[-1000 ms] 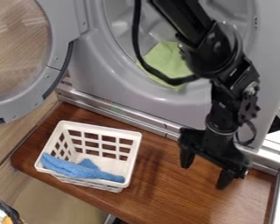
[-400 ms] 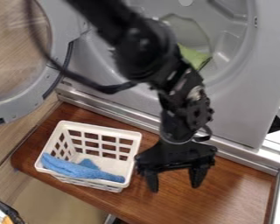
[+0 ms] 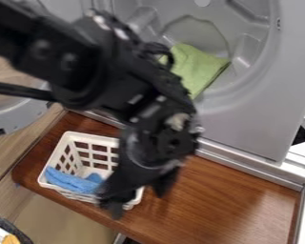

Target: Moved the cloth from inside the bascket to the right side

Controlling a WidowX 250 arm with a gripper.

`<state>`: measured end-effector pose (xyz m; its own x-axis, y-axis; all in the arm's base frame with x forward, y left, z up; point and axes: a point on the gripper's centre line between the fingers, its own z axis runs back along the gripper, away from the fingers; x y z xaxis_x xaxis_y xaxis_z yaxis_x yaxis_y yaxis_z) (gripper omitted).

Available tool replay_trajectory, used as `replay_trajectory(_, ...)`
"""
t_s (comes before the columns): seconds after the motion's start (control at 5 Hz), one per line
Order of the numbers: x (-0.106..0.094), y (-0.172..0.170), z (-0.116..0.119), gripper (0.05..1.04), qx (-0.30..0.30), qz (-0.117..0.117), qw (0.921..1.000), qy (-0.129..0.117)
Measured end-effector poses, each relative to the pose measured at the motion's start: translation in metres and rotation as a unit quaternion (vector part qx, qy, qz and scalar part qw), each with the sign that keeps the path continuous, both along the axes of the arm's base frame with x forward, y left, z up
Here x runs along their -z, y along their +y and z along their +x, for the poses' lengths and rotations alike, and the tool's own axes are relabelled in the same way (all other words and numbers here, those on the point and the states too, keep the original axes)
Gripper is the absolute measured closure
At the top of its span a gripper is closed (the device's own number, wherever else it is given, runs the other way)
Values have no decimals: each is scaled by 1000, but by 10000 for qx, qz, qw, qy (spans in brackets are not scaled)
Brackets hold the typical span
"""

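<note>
The gripper (image 3: 139, 196) hangs over the right front part of the white basket, open, one finger over the basket's front right corner and the other just right of the basket. In the white basket (image 3: 88, 138), a blue cloth (image 3: 70, 180) lies bunched along the front side. The gripper and its near finger hide the cloth's right end and much of the basket's right side. Whether the fingers touch the basket I cannot tell.
A green cloth (image 3: 196, 69) lies in the drum opening of the grey machine (image 3: 244, 119) behind. Its round door (image 3: 21, 116) stands open at the left. The brown wooden board (image 3: 225, 200) extends right of the basket, bordered by a metal rail behind.
From the right side of the board, the gripper has moved left to the basket, and its fingers have turned. More of the green cloth is uncovered. Basket and blue cloth have stayed in place.
</note>
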<state>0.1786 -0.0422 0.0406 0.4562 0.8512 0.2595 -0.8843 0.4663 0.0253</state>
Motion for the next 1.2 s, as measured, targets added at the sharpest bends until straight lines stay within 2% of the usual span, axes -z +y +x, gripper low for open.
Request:
replay_trajectory(0.2,6,27,-12,83,-1266,120,9918,72)
replay_trajectory(0.4,13,43,-14,83,-2381,-39,9710,-202)
replay_trajectory(0.6,14,51,-13,83,-2410,-173,9676,-732)
replay_trajectory(0.8,17,62,-11,83,-2438,-167,9649,-961)
replay_trajectory(1.0,28,74,0,83,-2515,-206,9635,-893)
replay_trajectory(1.2,34,80,13,140,-2528,-288,9635,-829)
